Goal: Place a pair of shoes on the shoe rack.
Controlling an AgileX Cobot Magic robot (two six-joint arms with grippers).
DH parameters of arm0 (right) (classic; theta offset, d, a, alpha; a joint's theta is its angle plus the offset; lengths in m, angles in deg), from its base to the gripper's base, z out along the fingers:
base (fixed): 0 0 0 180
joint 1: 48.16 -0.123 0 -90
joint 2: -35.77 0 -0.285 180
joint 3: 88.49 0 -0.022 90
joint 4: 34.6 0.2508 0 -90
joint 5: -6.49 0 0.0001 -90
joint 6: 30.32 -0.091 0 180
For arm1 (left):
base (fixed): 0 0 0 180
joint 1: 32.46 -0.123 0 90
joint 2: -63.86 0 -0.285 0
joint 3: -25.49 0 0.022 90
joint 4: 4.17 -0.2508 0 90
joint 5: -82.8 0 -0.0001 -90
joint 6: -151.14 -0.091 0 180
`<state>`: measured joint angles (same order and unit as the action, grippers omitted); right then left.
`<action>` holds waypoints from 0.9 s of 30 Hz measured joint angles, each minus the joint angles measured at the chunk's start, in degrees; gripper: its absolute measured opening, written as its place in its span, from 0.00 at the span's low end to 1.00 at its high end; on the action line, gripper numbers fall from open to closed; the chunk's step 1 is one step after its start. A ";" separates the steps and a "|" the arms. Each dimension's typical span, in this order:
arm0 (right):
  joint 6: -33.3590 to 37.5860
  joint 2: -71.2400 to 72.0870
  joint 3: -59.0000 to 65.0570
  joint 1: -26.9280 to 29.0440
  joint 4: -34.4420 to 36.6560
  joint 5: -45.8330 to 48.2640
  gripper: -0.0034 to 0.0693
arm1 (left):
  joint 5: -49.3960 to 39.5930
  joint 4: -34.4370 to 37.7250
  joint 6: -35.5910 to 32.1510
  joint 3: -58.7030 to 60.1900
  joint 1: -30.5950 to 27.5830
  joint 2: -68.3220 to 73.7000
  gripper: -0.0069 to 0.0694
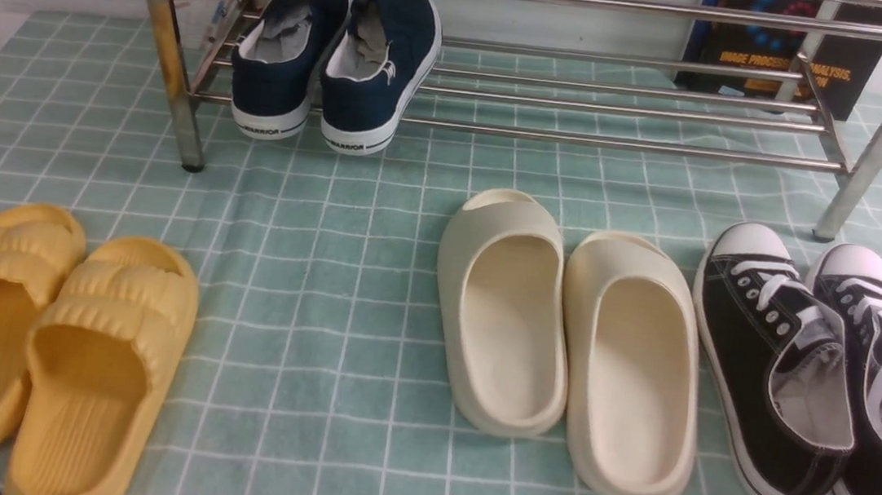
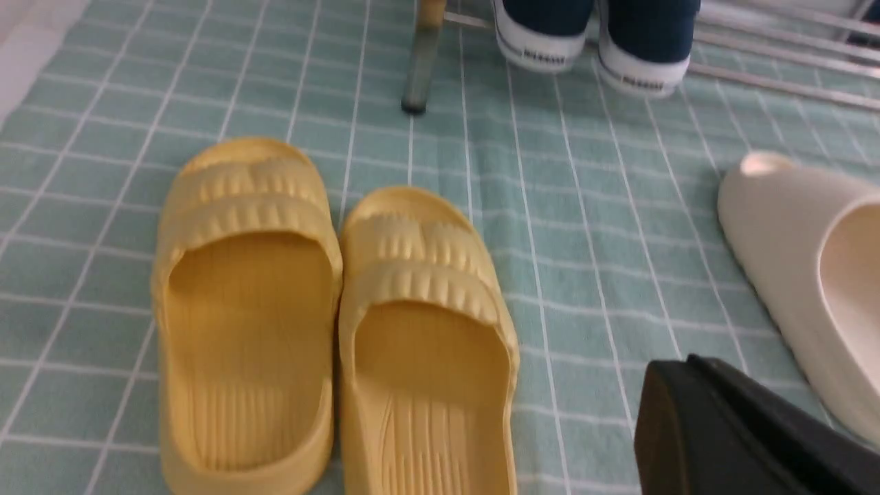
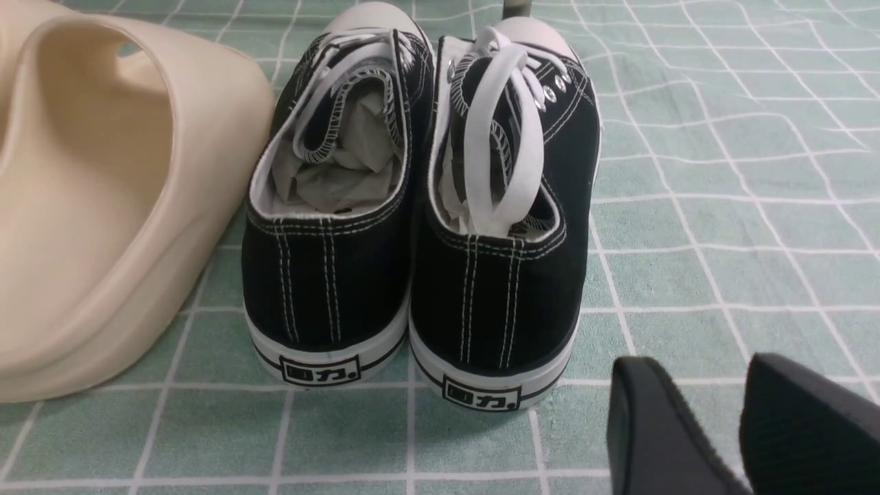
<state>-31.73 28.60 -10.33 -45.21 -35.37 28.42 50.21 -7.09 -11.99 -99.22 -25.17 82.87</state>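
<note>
The two navy slip-on shoes (image 1: 335,64) stand side by side on the lower bars of the silver shoe rack (image 1: 583,139), at its left end, heels toward me. Their white heels also show in the left wrist view (image 2: 591,48), next to the rack leg (image 2: 419,62). My left gripper (image 2: 677,368) is shut and empty, over the cloth between the yellow and cream slides. My right gripper (image 3: 698,371) is open a little and empty, just behind the black sneakers. Neither gripper shows in the front view.
Yellow slides (image 1: 46,337) lie at the front left, cream slides (image 1: 563,334) in the middle, and black lace-up sneakers (image 1: 821,369) at the front right, all on a green checked cloth (image 1: 340,270). A dark book (image 1: 780,62) leans behind the rack's right end.
</note>
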 joint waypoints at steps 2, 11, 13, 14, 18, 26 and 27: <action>0.00 0.00 0.00 0.00 0.00 0.00 0.38 | 5.73 0.60 -0.98 5.80 -2.12 -4.24 0.07; 0.00 0.00 0.00 0.00 0.00 0.00 0.38 | 11.36 0.97 -0.19 19.91 -7.60 -11.81 0.07; 0.00 0.00 0.00 0.00 0.00 0.00 0.38 | 11.17 0.97 -0.14 20.50 -8.06 -11.81 0.07; 0.00 0.00 0.00 0.00 0.00 0.00 0.38 | 11.14 0.97 -0.20 20.76 -8.11 -11.81 0.07; 0.00 0.00 0.00 0.00 0.00 0.00 0.38 | 11.30 0.72 -0.20 22.38 -8.11 -11.81 0.07; 0.00 0.00 0.00 0.00 0.00 0.00 0.38 | 10.95 0.78 -2.94 23.62 -8.11 -11.81 0.07; 0.00 0.00 0.00 0.00 0.00 0.00 0.38 | 10.93 1.46 -5.50 23.61 -8.11 -11.81 0.07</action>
<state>-31.73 28.60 -10.33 -45.21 -35.37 28.42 61.15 -5.63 -17.50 -75.61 -33.28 71.06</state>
